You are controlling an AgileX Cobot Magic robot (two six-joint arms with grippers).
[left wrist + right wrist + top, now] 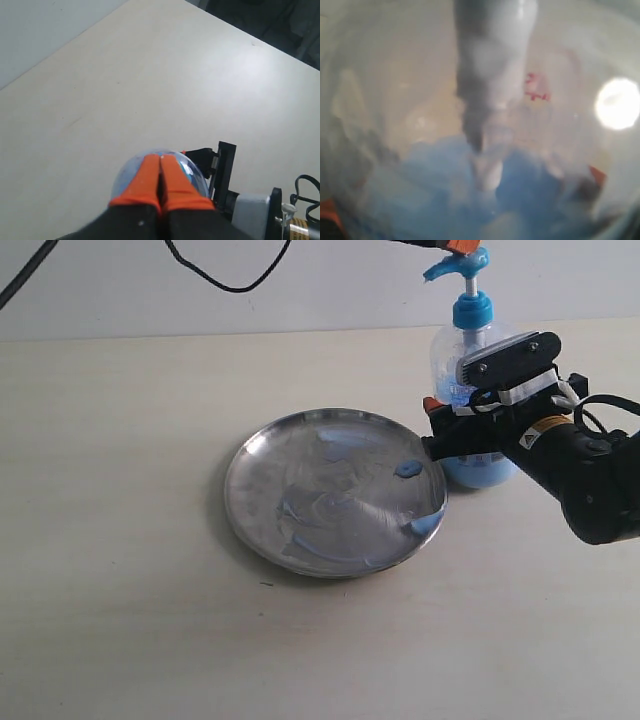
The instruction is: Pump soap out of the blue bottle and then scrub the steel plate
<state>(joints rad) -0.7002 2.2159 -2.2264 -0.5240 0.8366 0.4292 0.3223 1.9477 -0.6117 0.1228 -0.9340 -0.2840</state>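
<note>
The steel plate [300, 455] lies mid-table, streaked with bluish smears. Soap [407, 469] sits on it as a blob near its right rim, with a larger smear beside that rim. The blue bottle [452, 352] stands upright just right of the plate. My right gripper [462, 435] is shut around its lower body. The right wrist view is filled by the blurred bottle [485, 100]. My left gripper [455, 245] is at the pump head [462, 268] from above. In the left wrist view its orange fingertips [150, 172] are pressed together over the bottle's dome [125, 177].
A black cable [225, 280] hangs at the back by the wall. The right arm's body [590, 480] lies low over the table to the right of the bottle. Bare table [120, 540] surrounds the plate on the left and front.
</note>
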